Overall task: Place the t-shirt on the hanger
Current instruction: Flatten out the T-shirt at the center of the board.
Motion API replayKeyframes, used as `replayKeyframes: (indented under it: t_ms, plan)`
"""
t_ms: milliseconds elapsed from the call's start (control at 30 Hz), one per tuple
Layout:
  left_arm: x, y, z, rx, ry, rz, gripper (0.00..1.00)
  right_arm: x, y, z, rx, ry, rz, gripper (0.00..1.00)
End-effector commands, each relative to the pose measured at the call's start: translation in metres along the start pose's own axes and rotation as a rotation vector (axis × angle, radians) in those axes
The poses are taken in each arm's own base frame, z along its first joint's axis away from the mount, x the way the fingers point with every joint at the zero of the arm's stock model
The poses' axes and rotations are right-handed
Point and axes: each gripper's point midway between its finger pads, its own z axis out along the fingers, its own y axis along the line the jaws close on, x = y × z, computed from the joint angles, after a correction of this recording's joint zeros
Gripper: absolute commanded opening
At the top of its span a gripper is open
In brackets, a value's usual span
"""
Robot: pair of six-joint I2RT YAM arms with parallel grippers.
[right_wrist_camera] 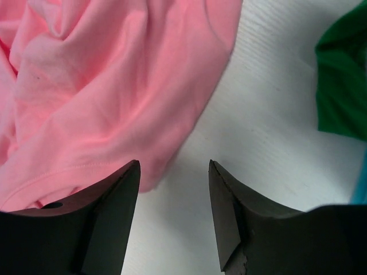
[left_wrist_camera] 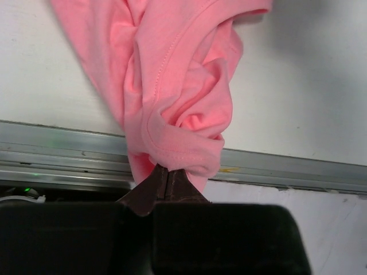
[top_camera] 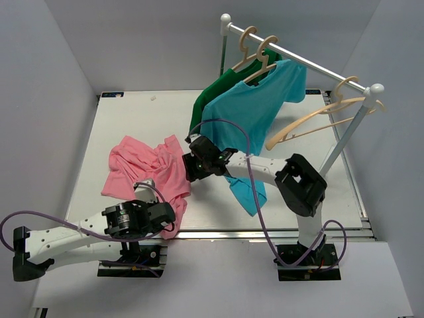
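Note:
The pink t-shirt (top_camera: 142, 169) lies crumpled on the white table, left of centre, with one end trailing to the front edge. My left gripper (top_camera: 172, 224) is shut on that trailing end; in the left wrist view the closed fingertips (left_wrist_camera: 167, 172) pinch a bunched hem of the t-shirt (left_wrist_camera: 172, 86) over the table's metal edge. My right gripper (top_camera: 191, 169) is open and empty at the t-shirt's right edge. In the right wrist view the gripper (right_wrist_camera: 174, 166) has its jaws spread just above bare table, the t-shirt (right_wrist_camera: 103, 86) by its left finger. The bare hanger (top_camera: 318, 119) hangs at the rail's right end.
A white rail (top_camera: 298, 59) at the back right carries a green shirt (top_camera: 215, 89) and a blue shirt (top_camera: 255, 109) on hangers; the blue one drapes down behind my right arm. The green shirt (right_wrist_camera: 344, 86) shows at the right in the right wrist view. Grey walls enclose the table.

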Motion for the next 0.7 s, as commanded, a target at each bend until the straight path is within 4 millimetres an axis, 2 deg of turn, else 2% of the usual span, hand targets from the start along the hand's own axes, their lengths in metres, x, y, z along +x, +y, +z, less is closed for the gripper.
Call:
replayKeyframes:
  t_ms: [0,67,167,233,333,367,433,467,500,533,567,600,633,667]
  plan:
    - [-0.002,-0.005,-0.006,0.022,0.007,-0.088,0.0,-0.006,0.019,0.01,-0.028,-0.011,0.008,0.57]
    - [-0.006,-0.006,-0.008,0.029,-0.002,-0.098,0.0,0.004,0.022,0.016,-0.031,0.013,0.004,0.57]
    - [-0.011,-0.006,-0.012,0.031,-0.02,-0.106,0.0,0.016,0.014,0.026,0.011,0.051,0.025,0.56]
    - [-0.015,-0.003,-0.013,0.022,-0.036,-0.111,0.0,0.023,0.015,0.031,0.002,0.071,0.035,0.51]
    - [-0.024,-0.001,-0.015,0.014,-0.075,-0.13,0.0,0.033,0.031,0.033,-0.064,0.101,0.028,0.38]
    - [-0.028,-0.001,-0.017,0.014,-0.087,-0.135,0.0,0.034,0.035,0.034,-0.083,0.102,0.024,0.29]
    - [-0.039,-0.003,-0.022,0.028,-0.129,-0.152,0.0,0.036,0.049,0.03,-0.162,0.103,0.008,0.17]
    - [-0.044,-0.004,-0.024,0.033,-0.145,-0.161,0.0,0.019,0.062,0.024,-0.223,0.032,-0.002,0.09]
    - [-0.048,-0.003,-0.026,0.032,-0.159,-0.162,0.0,0.016,0.065,0.02,-0.242,0.017,-0.004,0.0]
    - [-0.055,-0.007,-0.032,0.048,-0.178,-0.176,0.0,0.011,0.064,0.018,-0.229,0.0,-0.001,0.0]
    - [-0.065,-0.004,-0.036,0.04,-0.219,-0.178,0.0,-0.005,0.066,0.005,-0.217,-0.05,-0.014,0.0]
    - [-0.074,-0.003,-0.042,0.041,-0.247,-0.189,0.0,-0.018,0.058,-0.001,-0.164,-0.105,-0.019,0.0]
    - [-0.092,-0.01,-0.059,0.079,-0.279,-0.23,0.0,-0.03,0.056,-0.012,-0.143,-0.153,-0.023,0.0]
    - [-0.108,-0.01,-0.068,0.085,-0.337,-0.237,0.0,-0.053,0.056,-0.041,-0.128,-0.243,-0.042,0.0]
